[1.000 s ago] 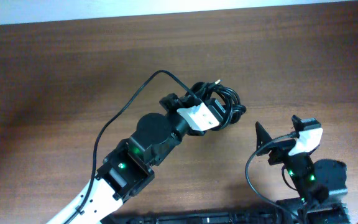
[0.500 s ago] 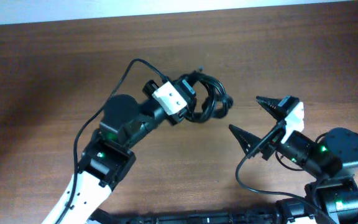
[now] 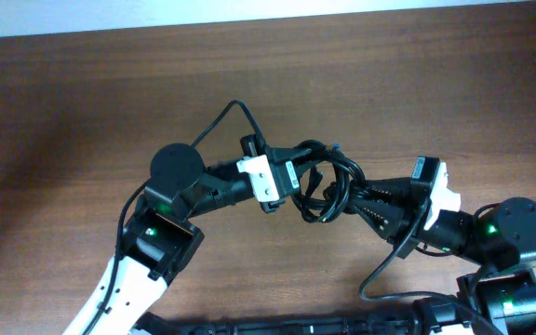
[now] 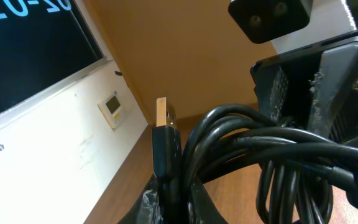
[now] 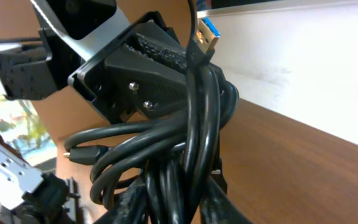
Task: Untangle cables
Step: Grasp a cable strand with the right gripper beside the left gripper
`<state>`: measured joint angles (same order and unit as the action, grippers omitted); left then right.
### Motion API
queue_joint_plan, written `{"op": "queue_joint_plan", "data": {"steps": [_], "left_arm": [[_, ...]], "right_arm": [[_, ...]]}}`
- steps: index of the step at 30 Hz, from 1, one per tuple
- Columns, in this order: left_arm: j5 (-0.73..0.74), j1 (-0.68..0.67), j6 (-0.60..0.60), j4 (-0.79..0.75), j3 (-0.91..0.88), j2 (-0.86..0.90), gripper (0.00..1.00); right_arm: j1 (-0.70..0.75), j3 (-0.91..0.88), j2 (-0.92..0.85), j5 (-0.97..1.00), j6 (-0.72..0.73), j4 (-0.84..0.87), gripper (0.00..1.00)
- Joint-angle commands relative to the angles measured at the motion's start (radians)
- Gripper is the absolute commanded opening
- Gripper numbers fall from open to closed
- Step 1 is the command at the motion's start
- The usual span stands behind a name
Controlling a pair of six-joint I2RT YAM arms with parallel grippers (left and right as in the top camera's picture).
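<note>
The cables [image 3: 328, 181] are a tangle of thin black cords held up between my two grippers over the middle of the table. My left gripper [image 3: 298, 175] is shut on the tangle's left side. In the left wrist view, strands [image 4: 260, 149] run up between its fingers [image 4: 173, 193], and a flat plug [image 4: 161, 115] sticks up. My right gripper [image 3: 356, 198] comes in from the right and is shut on several strands. In the right wrist view the bundle [image 5: 166, 162] fills its jaws [image 5: 185, 199]. A blue-tipped plug [image 5: 207, 31] points up there, and a small plug [image 5: 82, 152] points left.
The brown wooden table [image 3: 82, 93] stretches to the left and back, with a white wall strip [image 3: 249, 9] along the far edge. The left arm's own thicker wire [image 3: 203, 130] arcs above its wrist. The right arm's wire [image 3: 375, 270] loops near the front edge.
My right gripper has swung left onto the tangle and closed from wide open onto the strands. My left gripper carried the tangle a little toward the front.
</note>
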<state>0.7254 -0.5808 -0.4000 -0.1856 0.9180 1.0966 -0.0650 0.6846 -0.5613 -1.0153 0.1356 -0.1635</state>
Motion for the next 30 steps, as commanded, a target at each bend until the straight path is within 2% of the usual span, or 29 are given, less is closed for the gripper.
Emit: {"op": "queue_joint_plan", "data": {"steps": [1, 2, 3, 4, 6, 8, 10, 11, 13, 14, 17, 21, 25, 26, 30], "left_arm": [[0.053, -0.021, 0.002, -0.009, 0.01, -0.023, 0.04], [0.053, -0.021, 0.002, -0.008, 0.01, -0.023, 0.17], [0.052, -0.021, 0.002, -0.008, 0.01, -0.023, 0.64], [0.052, -0.021, 0.003, -0.008, 0.01, -0.023, 0.99], [0.026, -0.021, 0.02, -0.008, 0.01, -0.023, 0.99], [-0.115, 0.0, 0.163, -0.008, 0.01, -0.028, 0.99], [-0.191, 0.079, 0.432, -0.005, 0.01, -0.042, 0.99], [-0.187, 0.143, 0.629, 0.006, 0.01, -0.043, 0.99], [-0.133, 0.196, 0.835, 0.029, 0.01, -0.043, 0.99], [-0.106, 0.198, 0.884, 0.021, 0.01, -0.043, 0.99], [0.017, 0.196, 0.947, 0.014, 0.01, -0.042, 0.99], [0.02, 0.11, 1.101, -0.058, 0.01, -0.042, 0.99], [0.019, 0.044, 1.124, -0.228, 0.01, -0.042, 0.99], [0.019, 0.044, 1.158, -0.25, 0.01, -0.041, 0.99], [0.02, 0.044, 1.212, -0.278, 0.01, -0.028, 1.0]], "right_arm": [[0.007, 0.015, -0.002, 0.042, 0.0, 0.004, 0.04], [0.007, 0.015, -0.002, 0.068, 0.001, 0.004, 0.04], [0.006, 0.015, -0.002, 0.113, 0.001, 0.003, 0.04], [0.006, 0.015, -0.002, 0.137, 0.0, 0.003, 0.04], [0.007, 0.015, -0.002, 0.17, 0.0, 0.004, 0.04], [0.007, 0.015, -0.002, 0.269, 0.001, 0.003, 0.04], [0.007, 0.015, -0.002, 0.397, 0.001, 0.012, 0.04], [0.006, 0.015, -0.002, 0.455, 0.001, 0.042, 0.04], [0.006, 0.015, -0.002, 0.471, 0.001, 0.174, 0.04], [0.006, 0.015, -0.002, 0.47, 0.001, 0.231, 0.04], [0.006, 0.015, -0.002, 0.445, 0.001, 0.353, 0.04], [0.006, 0.015, -0.002, 0.337, 0.001, 0.502, 0.04], [0.006, 0.015, -0.004, 0.259, -0.048, 0.57, 0.04], [0.006, 0.015, -0.013, 0.204, -0.076, 0.627, 0.04], [0.006, 0.015, -0.055, 0.149, -0.076, 0.662, 0.04]]}}
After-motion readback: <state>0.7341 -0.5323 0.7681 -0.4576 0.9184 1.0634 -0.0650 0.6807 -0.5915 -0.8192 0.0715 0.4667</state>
